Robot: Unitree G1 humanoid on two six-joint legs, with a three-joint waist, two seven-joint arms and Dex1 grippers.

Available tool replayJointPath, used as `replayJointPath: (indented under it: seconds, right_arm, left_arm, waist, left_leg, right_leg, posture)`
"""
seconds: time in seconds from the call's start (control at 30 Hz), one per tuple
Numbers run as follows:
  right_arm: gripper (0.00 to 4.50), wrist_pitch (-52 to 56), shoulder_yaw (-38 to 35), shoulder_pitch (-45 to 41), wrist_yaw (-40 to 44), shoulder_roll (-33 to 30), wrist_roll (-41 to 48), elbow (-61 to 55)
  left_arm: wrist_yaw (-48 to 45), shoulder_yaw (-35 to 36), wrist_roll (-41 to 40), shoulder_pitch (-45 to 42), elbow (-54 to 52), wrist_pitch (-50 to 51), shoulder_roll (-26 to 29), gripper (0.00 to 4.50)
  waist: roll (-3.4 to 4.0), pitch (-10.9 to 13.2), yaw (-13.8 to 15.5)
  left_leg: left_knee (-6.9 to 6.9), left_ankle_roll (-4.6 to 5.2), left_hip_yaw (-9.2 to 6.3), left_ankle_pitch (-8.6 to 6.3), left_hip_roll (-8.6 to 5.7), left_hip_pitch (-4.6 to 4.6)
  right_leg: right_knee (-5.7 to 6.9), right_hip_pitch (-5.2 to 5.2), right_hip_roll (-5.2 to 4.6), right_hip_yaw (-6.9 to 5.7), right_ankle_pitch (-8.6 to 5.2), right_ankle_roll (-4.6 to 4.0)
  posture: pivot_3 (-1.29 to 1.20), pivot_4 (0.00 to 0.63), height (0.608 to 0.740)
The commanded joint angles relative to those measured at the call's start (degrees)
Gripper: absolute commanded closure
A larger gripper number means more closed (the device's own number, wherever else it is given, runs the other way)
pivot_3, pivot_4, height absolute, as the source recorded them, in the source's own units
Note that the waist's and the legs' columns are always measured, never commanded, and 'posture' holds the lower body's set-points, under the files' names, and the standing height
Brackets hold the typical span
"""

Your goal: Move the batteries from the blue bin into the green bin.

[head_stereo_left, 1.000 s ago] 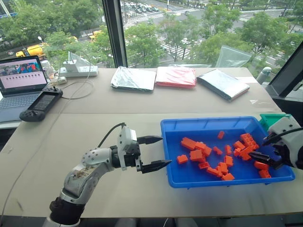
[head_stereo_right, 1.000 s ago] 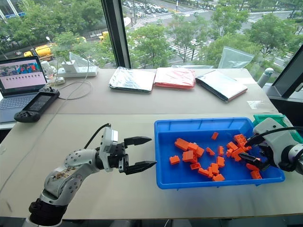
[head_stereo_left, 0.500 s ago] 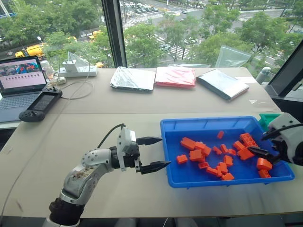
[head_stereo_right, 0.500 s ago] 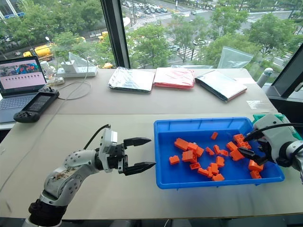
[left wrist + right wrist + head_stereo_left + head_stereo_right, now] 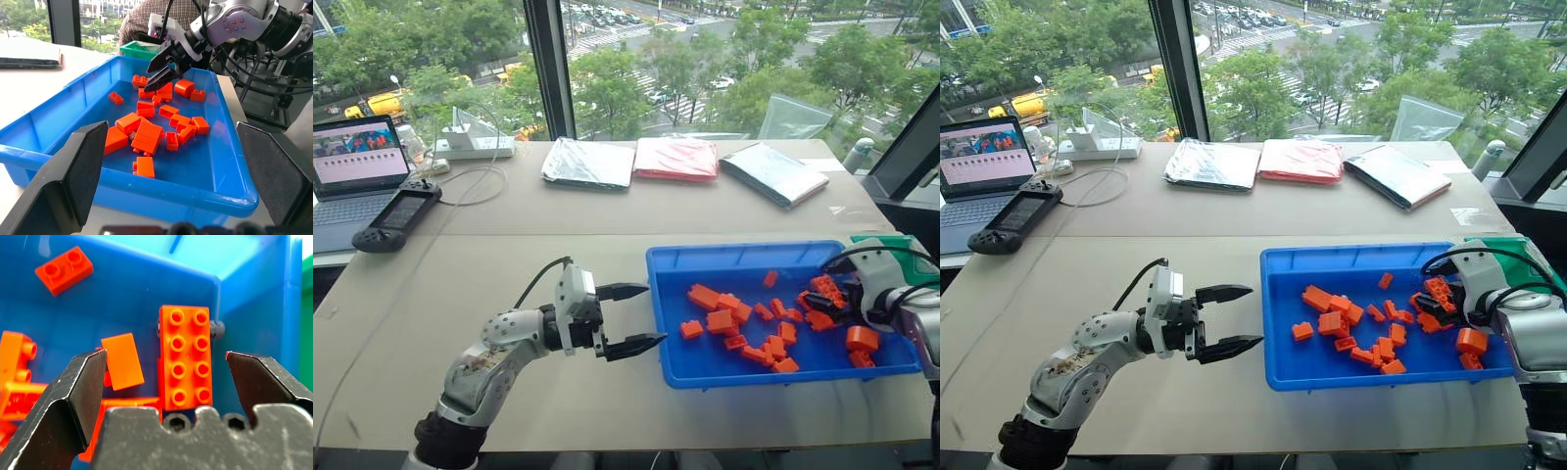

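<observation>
The blue bin (image 5: 744,251) lies on the table's right half with several orange toy bricks (image 5: 720,319) scattered in it. The green bin (image 5: 901,243) peeks out behind its far right corner. My right gripper (image 5: 818,302) is open and low inside the bin's right end. In the right wrist view its fingers (image 5: 78,382) straddle an eight-stud toy brick lying over a dark battery, without touching it. My left gripper (image 5: 652,315) is open and empty, pointing level at the bin's left wall from just outside.
A laptop (image 5: 357,162), a game controller (image 5: 399,217) and a power strip (image 5: 475,147) sit at the back left. Two foil packs (image 5: 590,162) and a red one (image 5: 677,159) lie along the window. A person (image 5: 146,14) stands beyond the green bin.
My right gripper has sunk and moved farther into the bin's right end, staying open. The left arm has held still.
</observation>
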Motion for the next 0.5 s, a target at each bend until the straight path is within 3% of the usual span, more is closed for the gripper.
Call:
replayJointPath:
  seconds: [0.03, 0.33, 0.5]
  right_arm:
    - [0.01, 1.63, -2.74, 0.27, 1.07, -0.97, 1.92, -3.9]
    - [0.01, 5.31, -8.54, 4.85, 4.42, -2.12, 7.61, -12.89]
    - [0.01, 4.86, -8.71, 4.79, 1.55, -1.44, 6.66, -11.36]
  left_arm:
    - [0.11, 0.5, -1.49, -0.58, -2.53, 0.12, 0.35, 0.0]
    - [-0.14, 0.47, -1.76, -0.55, -2.25, 0.18, 0.42, 0.0]
    - [-0.17, 0.23, -1.69, -0.4, -2.13, 0.0, 0.48, 0.0]
  waist:
    - [0.0, 0.0, -0.08]
    - [0.0, 0.0, -0.06]
    - [0.0, 0.0, -0.15]
  left_leg:
    - [0.0, 0.0, 0.0, 0.0, 0.0, 0.0]
    - [0.0, 0.0, 0.0, 0.0, -0.01, -0.01]
    - [0.0, 0.01, 0.0, 0.0, 0.0, 0.0]
  right_leg:
    - [0.0, 0.0, 0.0, 0.0, 0.0, 0.0]
    - [0.0, 0.0, -0.01, 0.0, 0.0, 0.0]
    - [0.0, 0.01, 0.01, 0.0, 0.0, 0.0]
  posture:
    - [0.0, 0.15, 0.74]
    - [0.0, 0.15, 0.74]
    - [0.0, 0.15, 0.74]
